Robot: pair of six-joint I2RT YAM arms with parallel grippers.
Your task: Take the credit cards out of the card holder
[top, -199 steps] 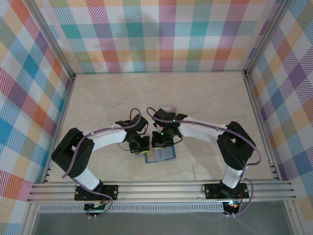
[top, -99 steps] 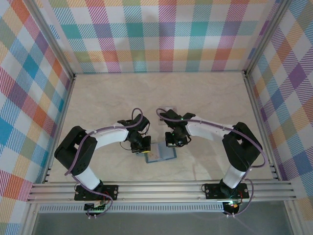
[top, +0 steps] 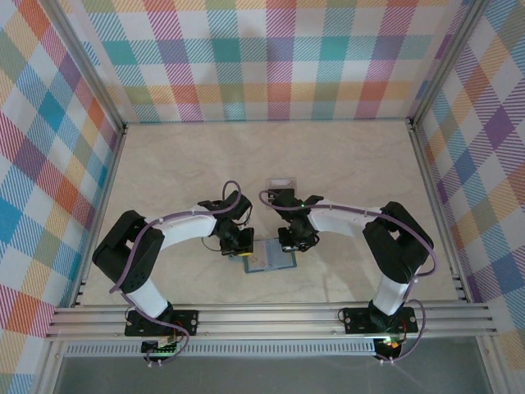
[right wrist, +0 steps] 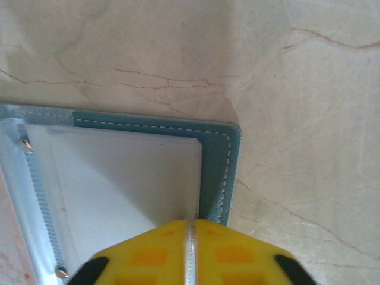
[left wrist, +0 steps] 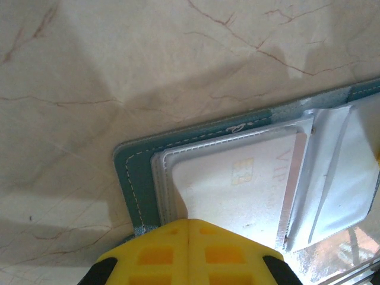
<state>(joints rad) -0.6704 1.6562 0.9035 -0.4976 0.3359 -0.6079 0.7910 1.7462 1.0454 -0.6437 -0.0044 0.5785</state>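
Top external — card holder (top: 271,261) open flat, jaws at either end.

One card holder (top: 271,259), one credit card (left wrist: 237,178) showing — one tray (top: 281,180)

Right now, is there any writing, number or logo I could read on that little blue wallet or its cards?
"VIP": faint sideways letters on the credit card in the card holder, beside its chip mark; reading uncertain.
Small pale mark on the holder's teal border: too small to read.
Nothing else legible.
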